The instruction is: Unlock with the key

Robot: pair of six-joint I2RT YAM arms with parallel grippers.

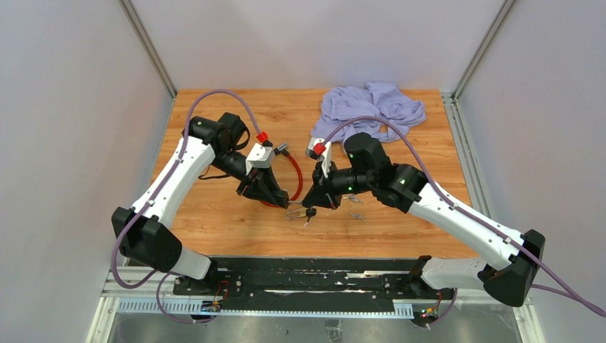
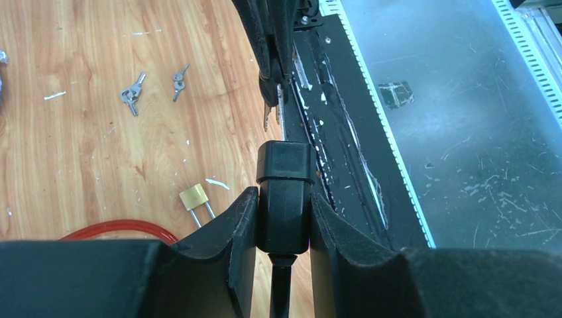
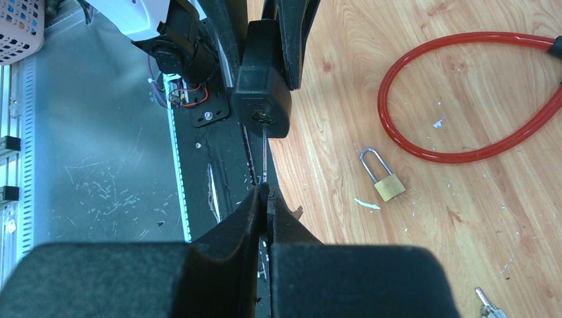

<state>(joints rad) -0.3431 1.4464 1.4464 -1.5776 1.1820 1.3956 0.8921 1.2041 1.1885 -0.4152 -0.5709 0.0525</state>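
Near the front edge of the table (image 2: pixel 99 165), mid-scene: pinching the black lock (image 2: pixel 285 165) in the left gripper (image 2: pixel 283 199), keyhole (image 3: pixel 263 119) facing right. Squeezing the key (image 3: pixel 264 159) in the right gripper (image 3: pixel 264 195), blade in line with the keyhole, tip at its mouth or just inside. Cannot tell which.

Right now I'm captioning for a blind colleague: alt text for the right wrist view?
The right end effector pinches a key whose tip meets the keyhole of a black lock held up ahead. A red cable loop and a brass padlock lie on the wooden table to the right.
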